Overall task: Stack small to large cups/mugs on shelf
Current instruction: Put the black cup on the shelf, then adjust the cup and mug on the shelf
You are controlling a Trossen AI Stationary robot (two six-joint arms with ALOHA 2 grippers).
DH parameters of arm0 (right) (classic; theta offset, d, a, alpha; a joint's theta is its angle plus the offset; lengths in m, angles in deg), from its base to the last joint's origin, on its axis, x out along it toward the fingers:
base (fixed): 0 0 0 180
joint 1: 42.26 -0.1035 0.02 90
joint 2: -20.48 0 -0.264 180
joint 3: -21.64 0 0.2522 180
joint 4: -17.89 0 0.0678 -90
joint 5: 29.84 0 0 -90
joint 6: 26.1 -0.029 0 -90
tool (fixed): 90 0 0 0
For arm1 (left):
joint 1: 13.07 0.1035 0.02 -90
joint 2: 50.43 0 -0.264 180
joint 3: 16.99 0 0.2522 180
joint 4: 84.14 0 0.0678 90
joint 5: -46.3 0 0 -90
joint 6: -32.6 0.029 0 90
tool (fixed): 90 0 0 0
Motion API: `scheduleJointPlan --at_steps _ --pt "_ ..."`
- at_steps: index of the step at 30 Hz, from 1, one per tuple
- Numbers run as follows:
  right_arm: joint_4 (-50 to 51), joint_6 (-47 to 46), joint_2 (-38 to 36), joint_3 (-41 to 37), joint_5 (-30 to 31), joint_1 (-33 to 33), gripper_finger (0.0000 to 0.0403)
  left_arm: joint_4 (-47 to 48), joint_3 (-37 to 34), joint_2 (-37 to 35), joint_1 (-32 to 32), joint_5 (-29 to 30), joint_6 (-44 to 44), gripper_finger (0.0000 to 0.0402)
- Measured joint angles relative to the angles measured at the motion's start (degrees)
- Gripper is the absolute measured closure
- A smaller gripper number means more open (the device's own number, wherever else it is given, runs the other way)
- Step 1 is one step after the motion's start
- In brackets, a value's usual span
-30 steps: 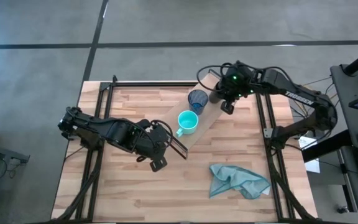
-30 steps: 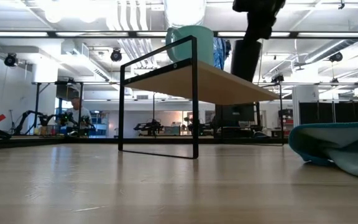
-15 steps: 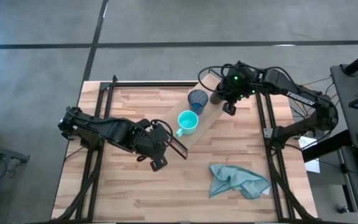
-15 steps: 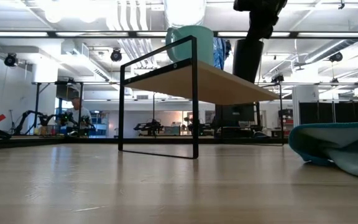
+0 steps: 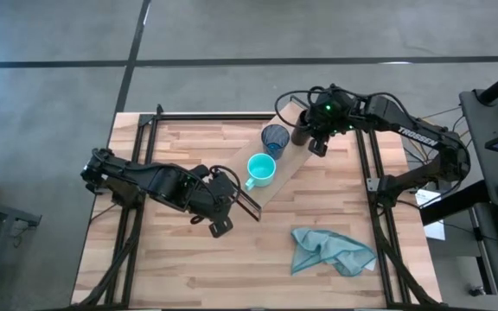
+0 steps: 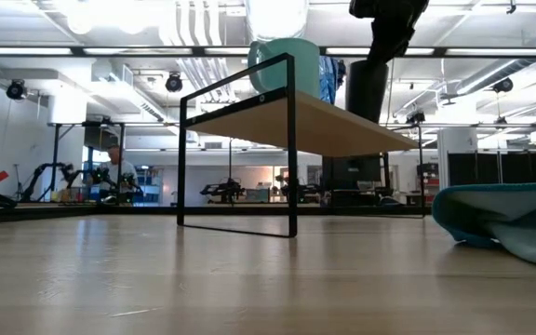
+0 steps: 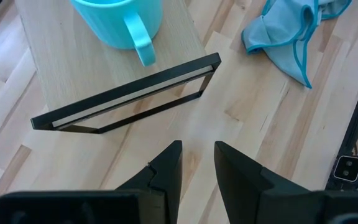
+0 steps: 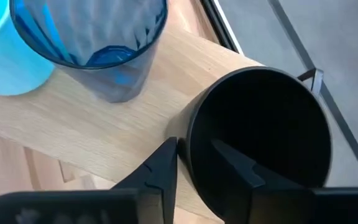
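Non-task items on and around the table

A crumpled teal cloth [image 5: 332, 251] lay on the slatted wooden tabletop [image 5: 171, 259], near its right front corner; its edge showed at the right in the low view. Beyond the table, a person [image 6: 113, 166] stood among lab equipment under ceiling lights [image 6: 173, 82].
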Motion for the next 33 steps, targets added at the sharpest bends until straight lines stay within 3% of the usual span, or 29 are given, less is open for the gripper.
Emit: scheduleJointPlan --at_steps 10,19,27,33 --pt "-7.24 1.07 -0.02 0.04 0.00 -0.02 0.0317 0.00 0.00 0.00 0.00 0.00 0.00 0.0322" --pt "-7.73 -1.81 -1.55 0.04 0.00 -0.37 0.0321 0.00 0.00 0.00 0.00 0.02 0.00 0.0322" --pt "-10.47 -5.76 -7.72 0.07 -0.73 -4.25 0.0345 -0.03 0.00 -0.01 0.02 0.04 0.00 0.0322" --pt "-14.89 -8.22 -10.39 0.15 -5.05 -7.88 0.0389 -0.09 0.00 0.00 0.13 0.07 0.01 0.0322"
